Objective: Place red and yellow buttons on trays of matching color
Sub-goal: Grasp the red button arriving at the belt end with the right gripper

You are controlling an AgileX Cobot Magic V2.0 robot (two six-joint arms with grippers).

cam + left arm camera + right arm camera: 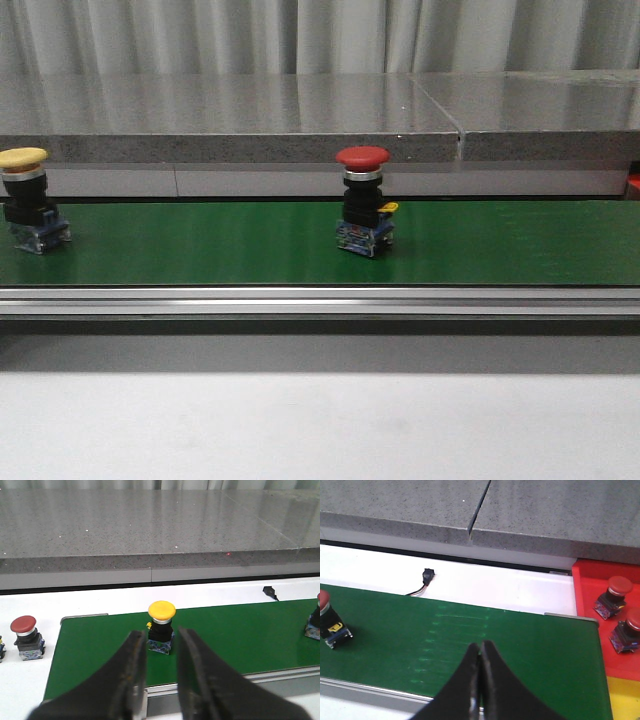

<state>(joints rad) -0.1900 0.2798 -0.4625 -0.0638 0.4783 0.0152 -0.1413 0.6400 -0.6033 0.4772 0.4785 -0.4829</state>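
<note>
Left wrist view puts the yellow mushroom-capped push button (pixel 162 610) upright on the green conveyor belt (pixel 240 635), just beyond our left gripper (pixel 159 666), whose dark fingers (pixel 134 665) are spread with a gap roughly as wide as the button's body. In the front view that yellow button (pixel 24 160) sits at the belt's far left and a red mushroom-capped push button (pixel 362 158) stands mid-belt. Our right gripper (pixel 480 672) hovers over bare belt with its fingers pressed together, the red plastic tray (pixel 585 587) holding two red buttons beside it. We judge the risks as these: a moving belt could carry the yellow button off our centreline, a finger could then clip its cap and topple it, and the right gripper, unopened, would miss the red one
</note>
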